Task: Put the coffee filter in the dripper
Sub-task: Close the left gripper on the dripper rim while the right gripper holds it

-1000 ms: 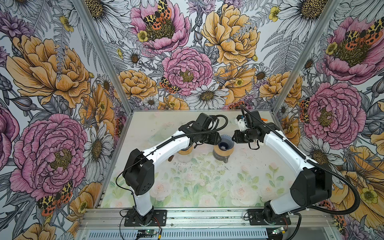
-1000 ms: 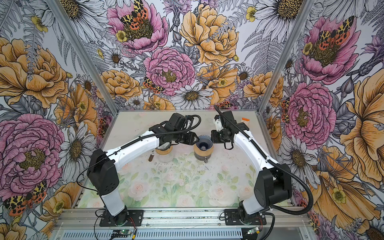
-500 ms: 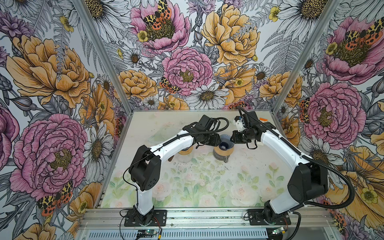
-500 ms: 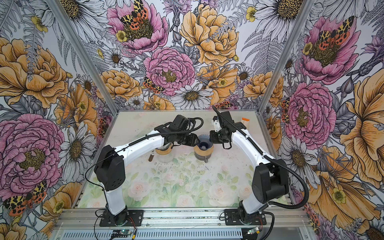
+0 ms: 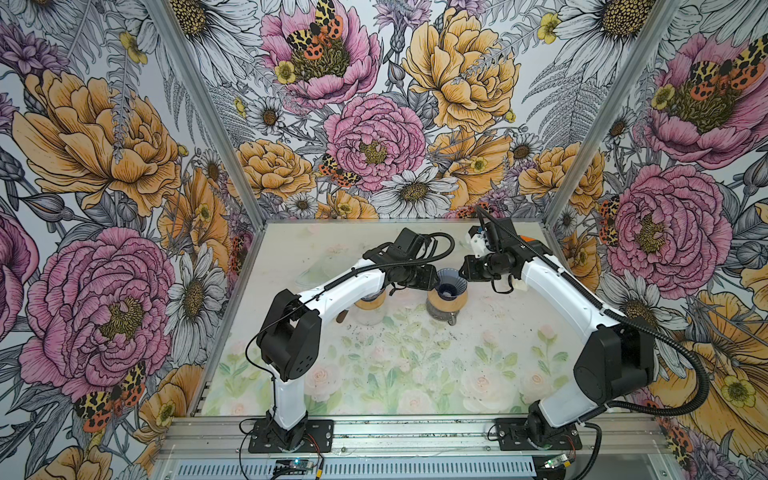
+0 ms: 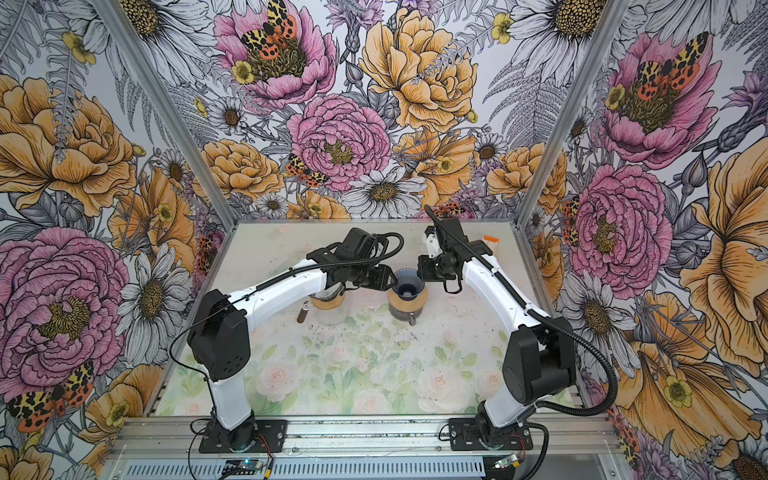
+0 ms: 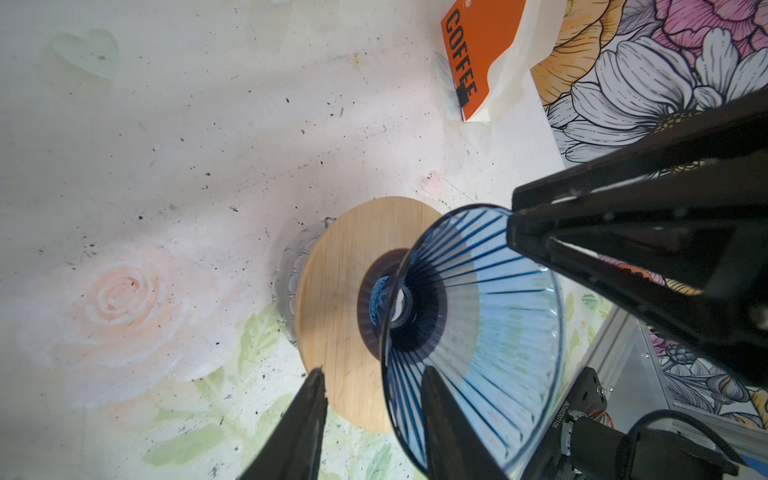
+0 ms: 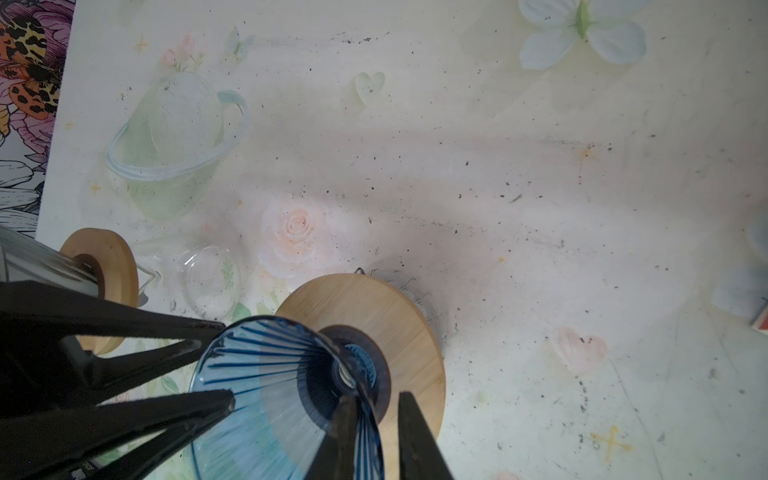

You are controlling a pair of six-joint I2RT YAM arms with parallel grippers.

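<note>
ok so far left there's a second carafe tucked under the left arm, with a whitish cone in its top; might be where the paper lives, can't tell; the left gripper has its jaws spread and straddles the near rim of the blue glass dripper, one finger outside, one inside, nothing papery between them; the dripper sits upright on a wooden collar on the carafe, and the collar and the print show right through its wall, so it reads as empty to me; honestly I can't find the coffee filter anywhere; the right gripper straddles the far rim with jaws nearly together, whether it's really clamped I can't tell; the worry: two arms on one loose glass cone, so any sideways tug or uneven squeeze could tip it off the collar, drag the carafe, chip the rim, or bump the fingers together; an orange coffee bag stands far right at the back; the surface is a pale rose print speckled with dark grounds; the walls are loud floral paper with moths.
</note>
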